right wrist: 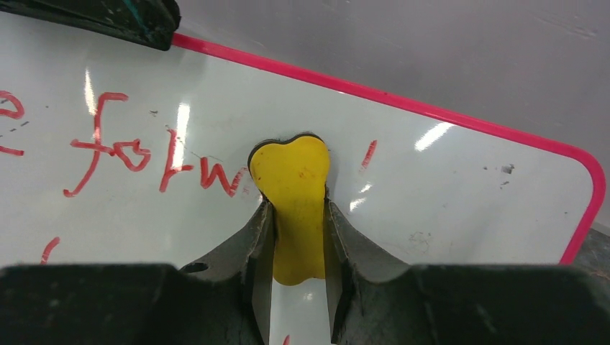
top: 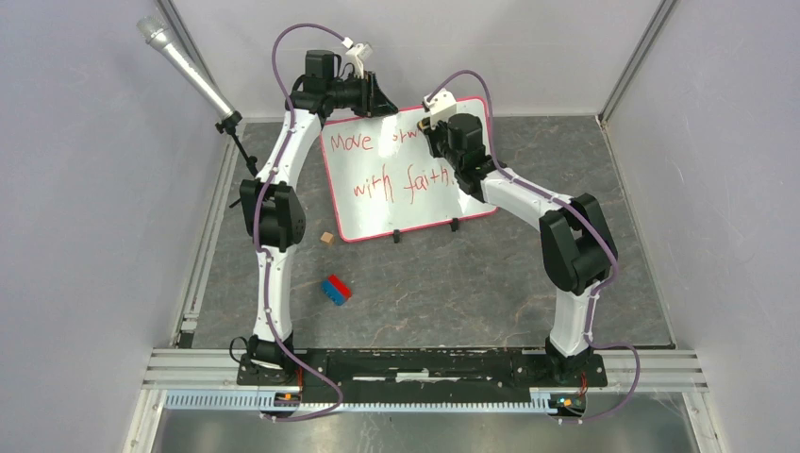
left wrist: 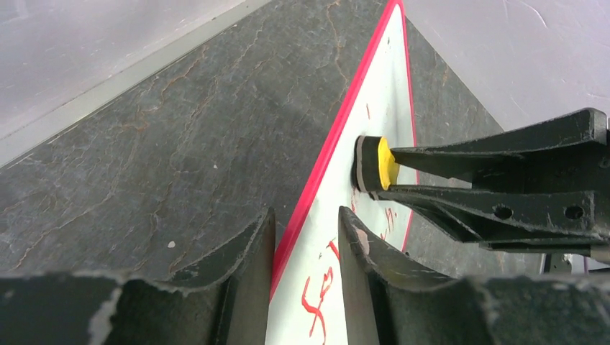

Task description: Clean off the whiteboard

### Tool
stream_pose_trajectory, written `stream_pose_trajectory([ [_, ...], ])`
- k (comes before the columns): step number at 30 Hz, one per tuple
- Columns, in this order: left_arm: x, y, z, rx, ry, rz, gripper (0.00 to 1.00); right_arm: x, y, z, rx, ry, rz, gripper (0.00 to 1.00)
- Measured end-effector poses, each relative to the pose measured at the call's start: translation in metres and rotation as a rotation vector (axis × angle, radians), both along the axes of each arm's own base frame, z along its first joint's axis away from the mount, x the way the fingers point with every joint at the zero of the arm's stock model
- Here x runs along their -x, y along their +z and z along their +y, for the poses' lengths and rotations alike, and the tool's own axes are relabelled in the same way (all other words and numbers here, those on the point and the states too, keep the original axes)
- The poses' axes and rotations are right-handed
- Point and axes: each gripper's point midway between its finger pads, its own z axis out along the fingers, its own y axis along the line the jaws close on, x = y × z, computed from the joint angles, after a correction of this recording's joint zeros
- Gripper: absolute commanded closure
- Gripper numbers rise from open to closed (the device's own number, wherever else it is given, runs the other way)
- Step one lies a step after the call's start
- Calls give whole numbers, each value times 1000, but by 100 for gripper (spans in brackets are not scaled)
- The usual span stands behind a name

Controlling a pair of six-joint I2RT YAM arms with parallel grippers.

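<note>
You've got one whiteboard (top: 401, 203), standing at a tilt on its two black clip feet (top: 398, 236) toward the far middle of the table (top: 472, 293), pink-red rim all round. There are two lines of red marker writing on its face: "Move" plus a partly hidden word on top, "with faith" below.

Your left hand (left wrist: 306, 237) is at the board's top left edge. Its two fingers (left wrist: 252, 259) are part open in front of the board at the red rim, not pinching it.

Your right hand (right wrist: 295, 208) pinches one yellow eraser (right wrist: 293, 180) between both fingers. The eraser's dark pad sits flat against the board's face in the upper row of writing, just right of "forw". In the left wrist view the same eraser touches the board just below the top rim. The right wrist view shows one short red stroke just right of the eraser.

Loose things on the table in front of the board:
- One small wooden cube (top: 326, 238), near the board's lower left corner.
- One red-and-blue block (top: 336, 290), nearer to you and apart from the cube.

One silver microphone (top: 189, 71) is on a stand at the far left.
</note>
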Motion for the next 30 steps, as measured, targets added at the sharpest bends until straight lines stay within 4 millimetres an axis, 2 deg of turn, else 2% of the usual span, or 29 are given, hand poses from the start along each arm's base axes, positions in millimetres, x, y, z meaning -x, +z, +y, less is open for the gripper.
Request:
stream_pose_trajectory([
  [11, -1, -4, 0, -35, -27, -61, 63, 11, 1, 52, -5, 83, -8, 74],
  [15, -2, -6, 0, -56, -32, -85, 64, 10, 2, 59, -22, 83, -3, 75],
  [22, -4, -7, 1, -77, -39, -115, 65, 0, 2, 42, -64, 22, 14, 75],
  [26, -4, -8, 1, -85, -40, -123, 64, -13, 6, 18, -98, -29, 14, 75],
  [30, -3, -9, -1, -89, -41, -121, 64, -27, 9, -15, -117, -94, 13, 75],
])
